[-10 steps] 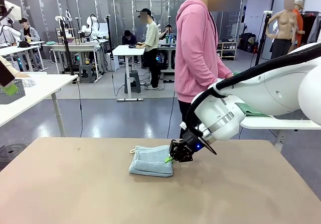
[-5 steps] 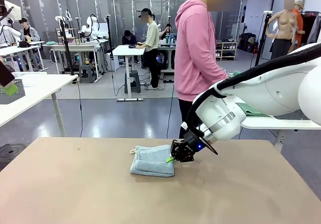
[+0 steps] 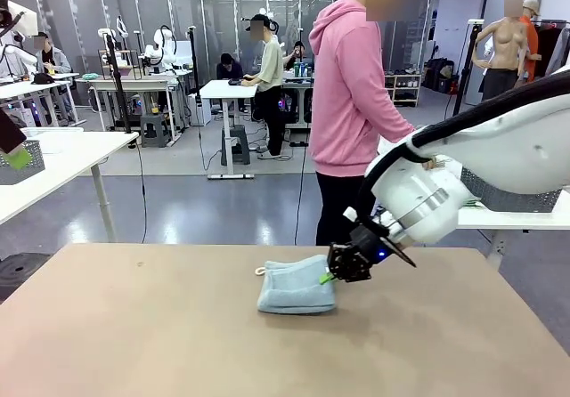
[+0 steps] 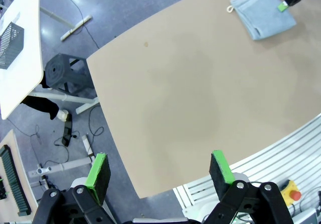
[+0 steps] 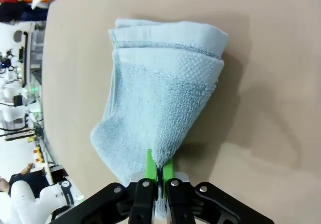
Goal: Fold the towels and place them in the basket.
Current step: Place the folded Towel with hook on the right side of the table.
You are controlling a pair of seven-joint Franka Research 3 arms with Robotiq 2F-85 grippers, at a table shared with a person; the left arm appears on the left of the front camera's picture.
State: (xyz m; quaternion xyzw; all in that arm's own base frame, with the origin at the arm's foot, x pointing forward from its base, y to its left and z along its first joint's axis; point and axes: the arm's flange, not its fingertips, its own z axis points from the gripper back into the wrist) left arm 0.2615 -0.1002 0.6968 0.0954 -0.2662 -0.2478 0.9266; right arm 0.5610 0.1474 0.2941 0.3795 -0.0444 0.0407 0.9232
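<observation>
A pale grey-blue towel point(image 3: 294, 288), folded, lies on the tan table point(image 3: 134, 326) near its far edge. Its white loop point(image 3: 261, 271) sticks out at the left. My right gripper point(image 3: 331, 277) is shut on the towel's right edge, low over the table. In the right wrist view the green pads point(image 5: 150, 162) pinch the near corner of the towel point(image 5: 160, 98). My left gripper point(image 4: 159, 158) hangs open high above the table's left corner; from there I see the towel point(image 4: 263, 15) far off. A dark grey mesh basket point(image 3: 512, 192) shows behind my right arm, partly hidden.
A person in a pink hoodie point(image 3: 352, 103) stands at the far side, one hand point(image 3: 432, 161) by the white side table point(image 3: 499, 221) at the right. Another mesh container point(image 3: 22, 164) sits on a white table point(image 3: 62, 161) at the left.
My right gripper has dragged the folded towel to the right along the far edge of the table. The person still faces the side table. The left gripper has not moved.
</observation>
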